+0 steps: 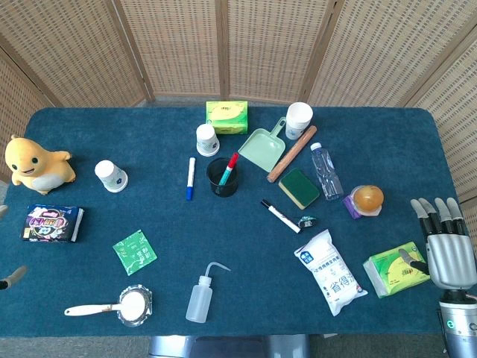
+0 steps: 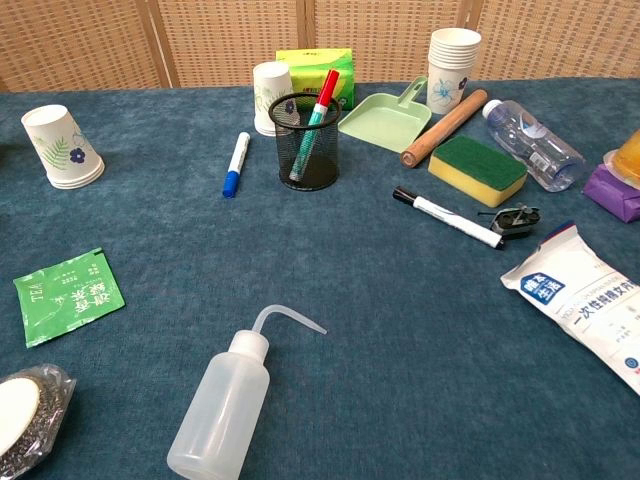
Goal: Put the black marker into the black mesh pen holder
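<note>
The black marker (image 1: 280, 215), white-bodied with a black cap, lies flat right of the table's middle; the chest view shows the marker (image 2: 446, 217) beside a small binder clip (image 2: 515, 219). The black mesh pen holder (image 1: 222, 177) stands upright to its left with a red marker (image 2: 318, 112) in it. My right hand (image 1: 447, 242) hovers at the table's right edge, fingers straight and apart, holding nothing, well right of the marker. Only two grey fingertips show at the left edge, perhaps my left hand. Neither hand appears in the chest view.
A blue marker (image 1: 191, 178) lies left of the holder. A sponge (image 1: 299, 188), rolling pin (image 1: 292, 153), dustpan (image 1: 262, 148) and water bottle (image 1: 326, 171) sit behind the black marker. A white pouch (image 1: 329, 271) and green packet (image 1: 395, 268) lie near my right hand. A squeeze bottle (image 2: 225, 405) lies at the front.
</note>
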